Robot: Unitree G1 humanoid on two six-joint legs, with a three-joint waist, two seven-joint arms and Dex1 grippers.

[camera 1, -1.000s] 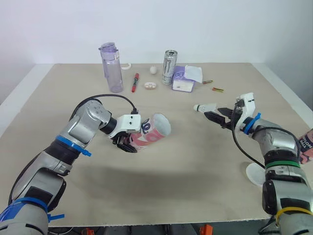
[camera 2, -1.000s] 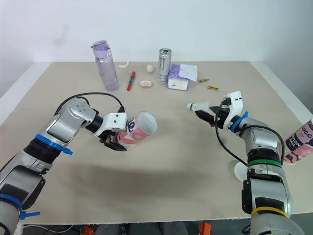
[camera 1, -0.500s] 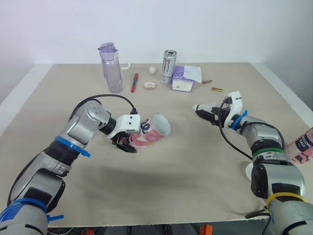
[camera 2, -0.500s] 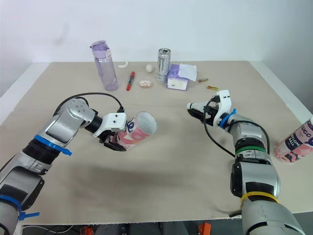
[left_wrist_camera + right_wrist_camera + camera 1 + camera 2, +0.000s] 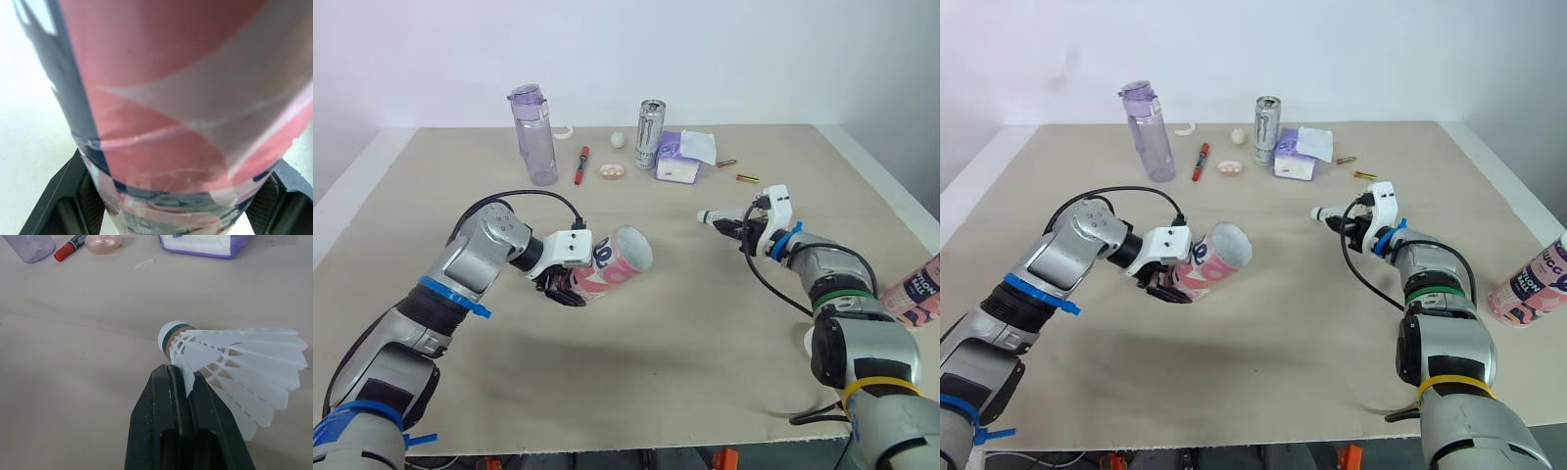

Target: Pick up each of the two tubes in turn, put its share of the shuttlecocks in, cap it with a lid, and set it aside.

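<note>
Now | left claw clamps pink tube, tilted above table | right claw, right of tube's mouth, pinches shuttlecock by feathers, per wrist view | bare table between | second tube farther right, at table edge

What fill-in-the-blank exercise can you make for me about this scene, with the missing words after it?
1. The left hand holds the pink tube, whose open mouth has no ____ on it.
2. The right hand pinches the shuttlecock by its ____.
3. The can beside the tissue pack stands ____.

Missing words: lid; feathers; upright.
</note>
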